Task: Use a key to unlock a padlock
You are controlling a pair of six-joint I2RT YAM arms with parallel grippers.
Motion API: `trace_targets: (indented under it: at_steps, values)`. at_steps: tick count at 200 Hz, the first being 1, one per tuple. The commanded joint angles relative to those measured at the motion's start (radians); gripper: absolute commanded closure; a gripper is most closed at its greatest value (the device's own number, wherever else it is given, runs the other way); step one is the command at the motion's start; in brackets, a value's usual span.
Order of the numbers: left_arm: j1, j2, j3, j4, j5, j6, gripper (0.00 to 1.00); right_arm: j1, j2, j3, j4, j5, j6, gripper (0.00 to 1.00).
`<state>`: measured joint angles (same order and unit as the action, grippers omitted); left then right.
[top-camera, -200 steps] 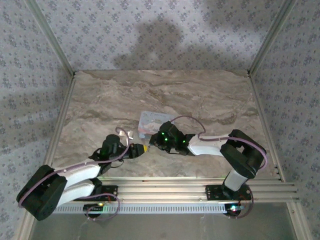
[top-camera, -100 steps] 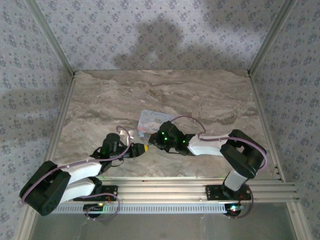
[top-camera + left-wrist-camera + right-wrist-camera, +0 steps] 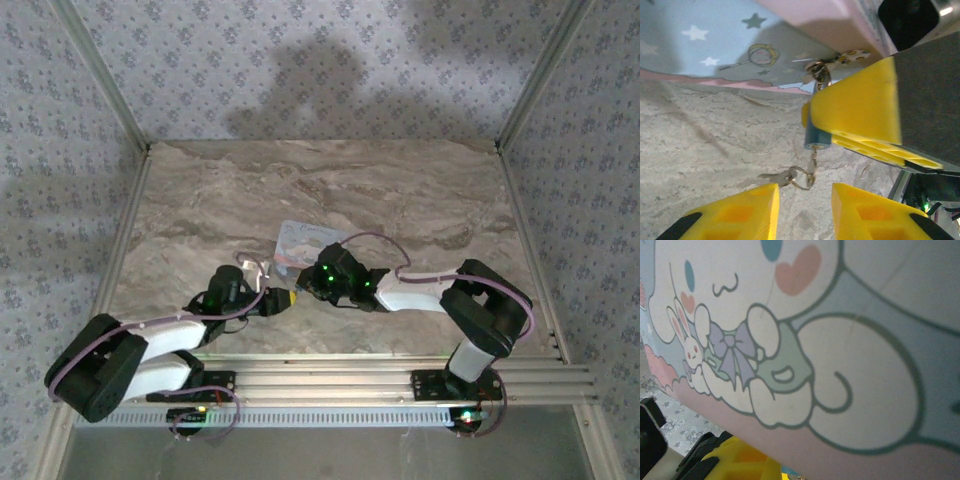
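Left hand (image 3: 805, 202) parted wider, padlock (image 3: 815, 138) beside tin (image 3: 715, 45)

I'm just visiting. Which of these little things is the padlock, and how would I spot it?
Find the light-blue cartoon tin in the middle of the marble table. At its near side, the right gripper's yellow fingers pinch a tiny padlock just under the tin's metal clasp. It is the stubby bluish body; a silvery key on a ring dangles below it.

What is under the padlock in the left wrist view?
Below the padlock a key ring with a small key hangs from its lower end, over the marble table. The padlock's top is covered by the jaws of the right gripper.
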<state>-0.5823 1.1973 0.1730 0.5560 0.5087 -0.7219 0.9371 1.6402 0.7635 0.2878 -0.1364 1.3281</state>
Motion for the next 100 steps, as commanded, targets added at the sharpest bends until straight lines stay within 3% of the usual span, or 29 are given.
trace_targets:
  at_steps: [1, 56, 100]
  values:
    - [0.006, 0.022, 0.031, 0.063, -0.001, 0.024, 0.69, 0.009, -0.017, 0.017, -0.009, -0.016, 0.024, 1.0]
    - [0.004, 0.064, 0.043, 0.113, 0.018, 0.024, 0.82, 0.01, -0.016, 0.022, -0.014, -0.019, 0.024, 1.0]
    - [0.005, 0.101, 0.045, 0.154, 0.033, 0.015, 1.0, 0.009, -0.014, 0.024, -0.015, -0.021, 0.025, 1.0]
